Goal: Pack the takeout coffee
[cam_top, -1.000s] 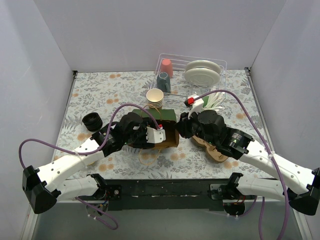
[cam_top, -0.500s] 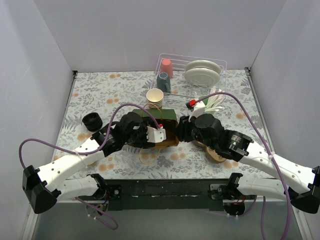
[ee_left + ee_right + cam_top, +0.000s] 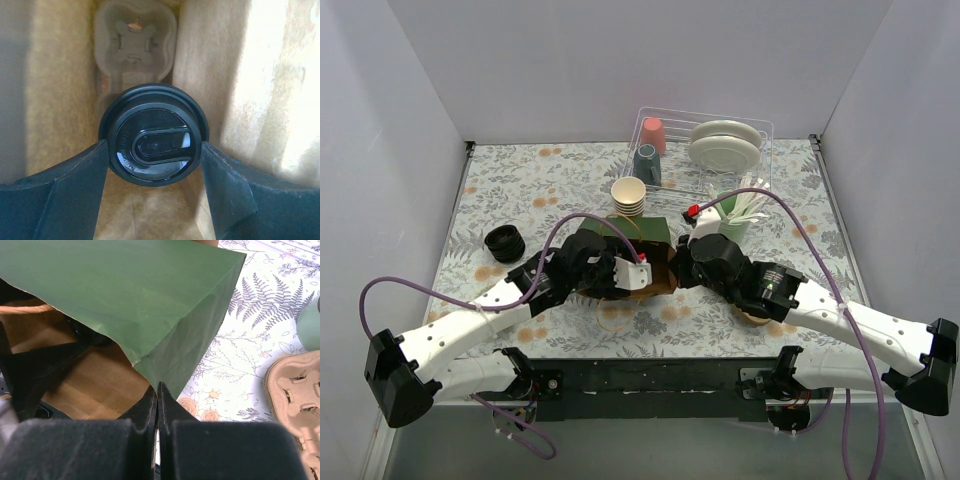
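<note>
I had my left claw (image 3: 154,162) clamped around the takeout coffee (image 3: 152,142) down inside the green bag (image 3: 125,290), while my right claw (image 3: 157,395) pinched its rim, holding the mouth open.

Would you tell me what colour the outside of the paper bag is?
The bag is green outside; the right wrist view shows it best.

The left arm (image 3: 460,335) and right arm (image 3: 865,325) share white shells on their long links and rounded black joint housings. A purple cable (image 3: 752,191) loops loosely along each. A white block with a red dot (image 3: 642,257) sits at each wrist. The left hand (image 3: 154,150) and right hand (image 3: 157,387) have matte black, wedge-shaped fingers (image 3: 55,195).
</note>
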